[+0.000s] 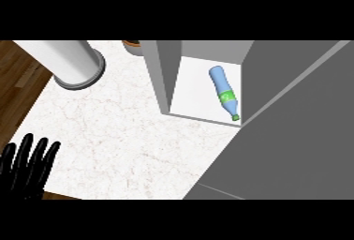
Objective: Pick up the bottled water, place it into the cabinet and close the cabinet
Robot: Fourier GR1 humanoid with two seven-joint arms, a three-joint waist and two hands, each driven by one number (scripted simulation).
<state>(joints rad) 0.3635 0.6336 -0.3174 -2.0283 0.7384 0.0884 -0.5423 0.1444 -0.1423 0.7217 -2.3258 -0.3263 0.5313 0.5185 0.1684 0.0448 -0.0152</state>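
head view, looking steeply down at the counter. the bottled water [224, 90], a pale blue bottle with a green label and a green cap, lies on its side on the white floor inside the cabinet [162, 75]. its cap end points toward the front edge of the compartment and its base toward the back. the bottle rests near the right side of the opening, apart from the grey left wall. the cabinet door [297, 140], a broad grey panel, stands open and fills the right part of the view, so the compartment is uncovered.

the left hand [24, 173] shows at the lower left edge, black, with its fingers straight, pointing up and slightly spread. it holds nothing and is well apart from both the cabinet and the bottle.

the marbled white counter [117, 140] lies between the hand and the cabinet. a white cylinder [66, 56] on a grey round base stands at the counter's upper left. a small brown object [132, 44], too cut off to name, sits at the top edge just beside the cabinet's left wall. a wooden floor [17, 79] shows beyond the counter's left edge.
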